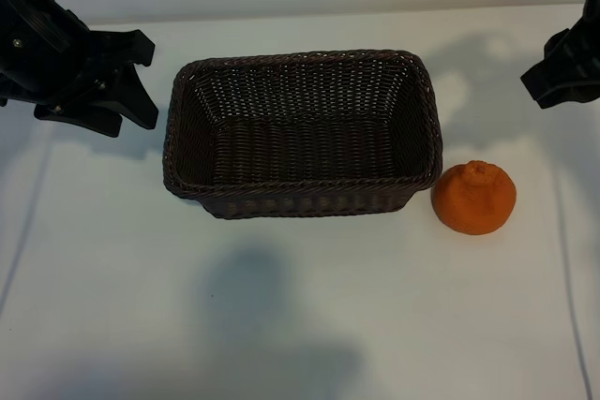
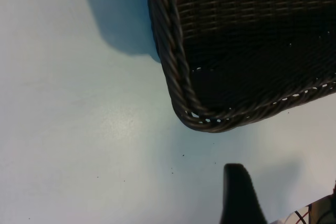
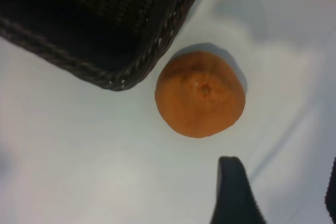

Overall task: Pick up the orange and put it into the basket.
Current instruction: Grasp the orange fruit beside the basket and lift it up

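**Still on the table: orange beside the basket**

Left gripper [image 1: 141, 81] hangs spread, just beside the basket [image 1: 300, 63]. Its far corner has the orange [image 1: 473, 198] close by, perhaps touching. Right gripper [image 1: 548, 77] hovers above the fruit, jaws apart, holding nothing.

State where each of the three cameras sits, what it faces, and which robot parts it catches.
Exterior: above, looking steeply down at the dark brown woven wicker basket, round bright orange fruit, left gripper, right gripper.
Left wrist: on the left arm, facing a basket corner; one dark fingertip shows.
Right wrist: on the right arm, facing the orange; one fingertip shows.
Shared: the basket, white table.
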Tool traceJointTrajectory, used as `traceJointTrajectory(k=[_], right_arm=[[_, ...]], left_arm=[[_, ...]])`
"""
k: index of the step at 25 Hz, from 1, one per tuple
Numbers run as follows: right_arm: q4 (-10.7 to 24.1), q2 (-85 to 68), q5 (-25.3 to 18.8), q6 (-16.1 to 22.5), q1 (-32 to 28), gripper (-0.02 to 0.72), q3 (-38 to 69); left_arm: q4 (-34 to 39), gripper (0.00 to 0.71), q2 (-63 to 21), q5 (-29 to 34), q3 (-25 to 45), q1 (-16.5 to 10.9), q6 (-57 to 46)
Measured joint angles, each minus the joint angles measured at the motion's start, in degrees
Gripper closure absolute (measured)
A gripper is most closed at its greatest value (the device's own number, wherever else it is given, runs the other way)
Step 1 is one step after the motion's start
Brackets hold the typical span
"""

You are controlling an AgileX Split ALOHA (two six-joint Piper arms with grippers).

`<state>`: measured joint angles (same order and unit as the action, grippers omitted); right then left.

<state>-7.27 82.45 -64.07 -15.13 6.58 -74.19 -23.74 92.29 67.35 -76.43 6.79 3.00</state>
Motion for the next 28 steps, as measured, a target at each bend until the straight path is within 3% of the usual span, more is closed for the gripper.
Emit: traceJointTrajectory(k=[3,9,13,20,23,28], right_arm=[[0.0,0.1,0.7,0.1,0.0,0.27,0.0],[1.8,2.9,1.1,2.2,0.0,0.163,0.0],[4.2,6.3,1.0,3.1,0.0,0.146,0.0],[3.7,11.4,0.5,3.6,0.0,0.145,0.1],[3.5,11.6,2.6,3.5,0.0,0.145,1.3],[2.9,11.6,9.9,1.5,0.0,0.145,7.5]], left_arm=[[0.0,0.254,0.0,-0.1,0.0,0.0,0.0],[0.0,0.254,0.0,-0.3,0.0,0.0,0.0],[0.0,0.254,0.0,-0.3,0.0,0.0,0.1],[0.0,0.254,0.0,-0.3,0.0,0.0,0.1],[0.0,0.254,0.0,-0.3,0.0,0.0,0.1],[0.0,0.254,0.0,-0.3,0.0,0.0,0.1]])
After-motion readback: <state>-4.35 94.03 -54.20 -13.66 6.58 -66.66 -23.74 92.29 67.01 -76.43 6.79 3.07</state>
